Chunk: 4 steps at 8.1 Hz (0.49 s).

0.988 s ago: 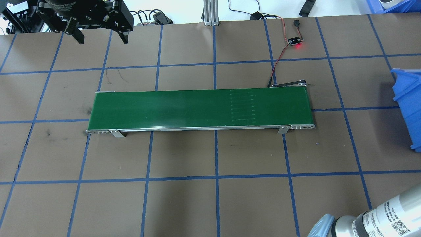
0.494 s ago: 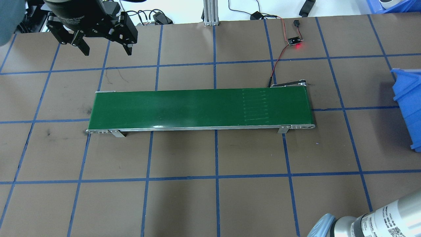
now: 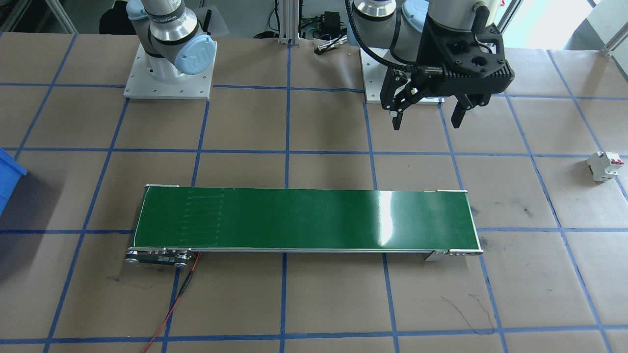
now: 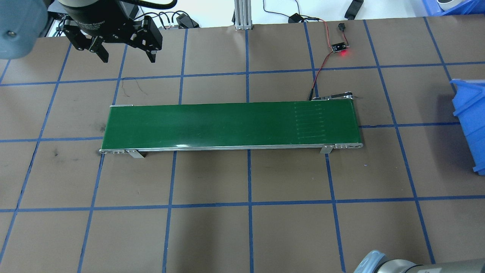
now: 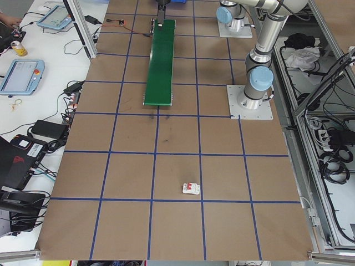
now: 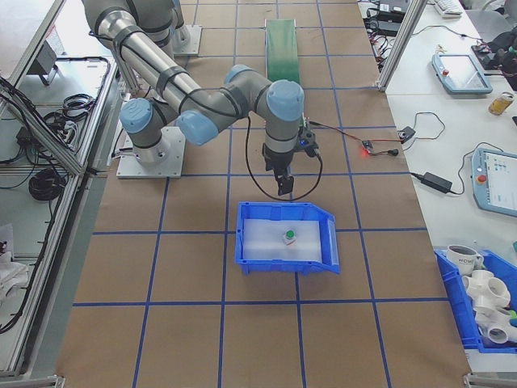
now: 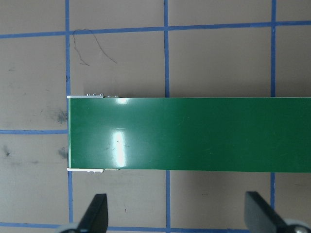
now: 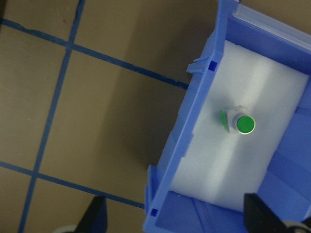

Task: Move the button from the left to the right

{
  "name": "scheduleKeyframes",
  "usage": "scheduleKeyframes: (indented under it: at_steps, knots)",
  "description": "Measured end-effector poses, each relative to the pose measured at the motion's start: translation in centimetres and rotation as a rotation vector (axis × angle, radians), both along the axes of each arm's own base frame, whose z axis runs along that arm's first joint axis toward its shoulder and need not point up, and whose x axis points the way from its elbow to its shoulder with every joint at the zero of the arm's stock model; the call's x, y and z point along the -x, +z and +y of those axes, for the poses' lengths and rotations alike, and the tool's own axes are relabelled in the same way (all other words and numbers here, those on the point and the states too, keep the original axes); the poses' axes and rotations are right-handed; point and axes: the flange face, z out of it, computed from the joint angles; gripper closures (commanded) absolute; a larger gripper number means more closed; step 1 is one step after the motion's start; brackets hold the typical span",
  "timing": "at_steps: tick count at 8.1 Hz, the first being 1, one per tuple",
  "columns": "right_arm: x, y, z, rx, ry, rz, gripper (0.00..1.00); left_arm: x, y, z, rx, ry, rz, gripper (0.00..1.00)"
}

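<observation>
The button (image 8: 240,122), green-capped with a whitish body, lies on white foam inside the blue bin (image 8: 184,141); the exterior right view shows the button (image 6: 289,236) there too. My right gripper (image 8: 177,216) hangs open above the bin's near edge, a little short of the button. My left gripper (image 4: 127,58) is open and holds nothing; it hovers high over the left part of the green conveyor belt (image 4: 231,125). In the left wrist view the belt's left end lies up and to the left of the left gripper's fingertips (image 7: 95,213).
A white circuit breaker with a red top (image 3: 604,165) lies on the table far out on my left side. A small board with a red light (image 4: 340,47) and its wires sit behind the belt's right end. The bin (image 4: 470,121) stands to the right of the belt, well in from the table edge.
My left gripper has come down and to the right in the overhead view, closer to the belt's left end. The belt's seam marks have travelled right. The right arm has slid mostly out of that view.
</observation>
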Motion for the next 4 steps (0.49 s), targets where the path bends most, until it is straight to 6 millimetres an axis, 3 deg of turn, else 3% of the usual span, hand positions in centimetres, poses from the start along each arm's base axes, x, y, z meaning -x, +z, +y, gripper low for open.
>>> scheduleKeyframes:
  at_steps: [2, 4]
  knots:
    - [-9.0, 4.6, -0.4, 0.023, -0.091, 0.013, 0.0, 0.0, 1.9, 1.6, 0.038, -0.009, 0.006, 0.0]
    - [-18.6, 7.3, -1.3, 0.052, -0.139, 0.025, 0.0, 0.2, 3.8, 3.6, 0.072, -0.023, 0.038, 0.0]
